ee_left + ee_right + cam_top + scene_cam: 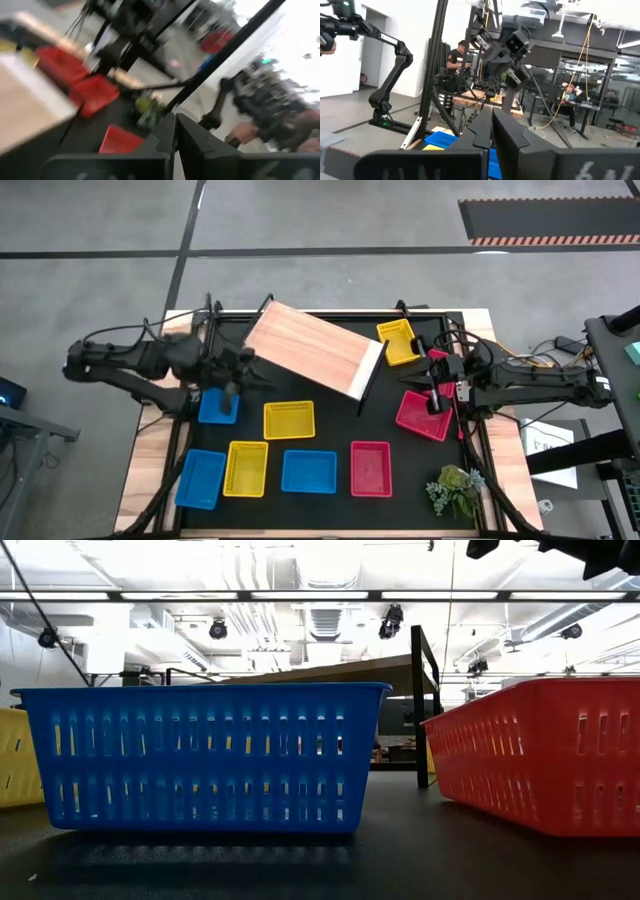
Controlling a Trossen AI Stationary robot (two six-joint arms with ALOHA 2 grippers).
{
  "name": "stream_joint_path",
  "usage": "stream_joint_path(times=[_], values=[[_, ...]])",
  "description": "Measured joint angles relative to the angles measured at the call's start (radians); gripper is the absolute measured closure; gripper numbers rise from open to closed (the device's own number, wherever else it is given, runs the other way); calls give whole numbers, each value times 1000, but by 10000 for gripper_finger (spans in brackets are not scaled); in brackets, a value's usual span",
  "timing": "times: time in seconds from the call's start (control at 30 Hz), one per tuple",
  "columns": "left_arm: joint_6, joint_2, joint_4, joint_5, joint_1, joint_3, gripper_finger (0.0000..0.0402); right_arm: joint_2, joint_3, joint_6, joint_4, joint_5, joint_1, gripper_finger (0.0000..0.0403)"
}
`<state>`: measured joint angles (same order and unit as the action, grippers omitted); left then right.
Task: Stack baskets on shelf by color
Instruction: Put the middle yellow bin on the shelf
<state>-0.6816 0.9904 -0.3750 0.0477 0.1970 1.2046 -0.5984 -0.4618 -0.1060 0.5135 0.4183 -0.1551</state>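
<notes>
No readable txt, labels, brands or nos. in these views except white brand lettering on the arm at upper left in the right wrist view; nothing legible on baskets, shelf or room.

The high camera looks straight down on my whole table (330, 500). The low camera sits at tabletop level, close behind a blue basket (205, 755) and a red basket (545, 750). My left wrist camera faces across the table toward the right edge; the right wrist camera faces the left edge.
</notes>
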Motion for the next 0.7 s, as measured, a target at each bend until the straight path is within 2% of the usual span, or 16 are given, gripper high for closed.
stream_joint_path(times=[0.13, 0.33, 0.53, 0.7], values=[[-21, 70, -115, 93, 126, 71, 402, 2, 0, -4, -20, 0, 0, 394], [-21, 241, -146, 97, 249, 173, 402, 2, 0, -6, -20, 0, 0, 394], [-18, 431, -196, 60, 285, 323, 402, 2, 0, 1, -16, 0, 0, 394], [-12, 572, -438, 49, 284, 436, 402, 2, -3, 28, -16, 9, 0, 394]])
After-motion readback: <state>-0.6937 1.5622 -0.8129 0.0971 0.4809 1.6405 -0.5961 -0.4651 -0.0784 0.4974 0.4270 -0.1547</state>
